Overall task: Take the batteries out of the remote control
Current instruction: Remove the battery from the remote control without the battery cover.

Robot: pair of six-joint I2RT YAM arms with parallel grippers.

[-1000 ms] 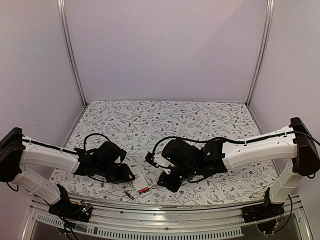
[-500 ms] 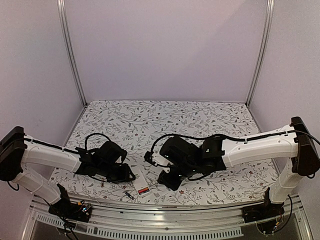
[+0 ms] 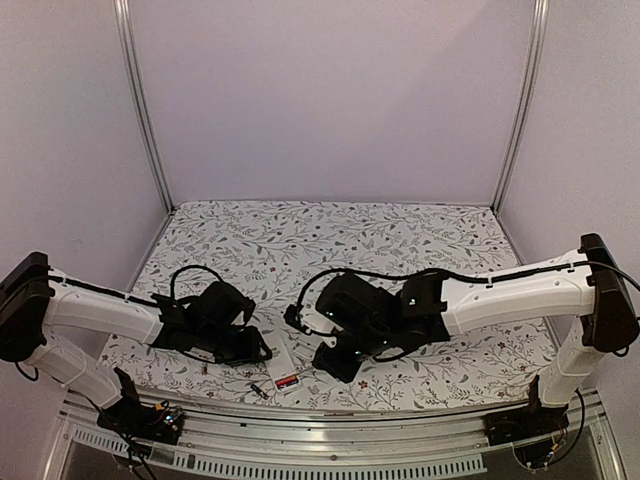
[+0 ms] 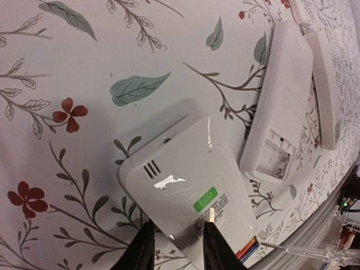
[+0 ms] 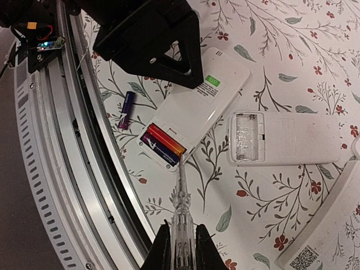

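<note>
Since a second ago the right pincer point(image 5: 180, 247), clamped on a clear screwdriver point(image 5: 181, 216), has risen slightly, and the tip now meets the batteries point(image 5: 162, 144): prying seems imminent. Two cells are counted in the open remote control point(image 5: 194, 106), one loose battery point(image 5: 126, 109) at its nine o'clock on the desk point(image 5: 292, 73). Three remotes are counted. The left pincer point(image 4: 177, 247) is part open at the loaded one.

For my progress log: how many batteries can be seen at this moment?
3. Two batteries lie side by side in the open remote; one loose battery lies on the table beside it. Others may be hidden.
</note>
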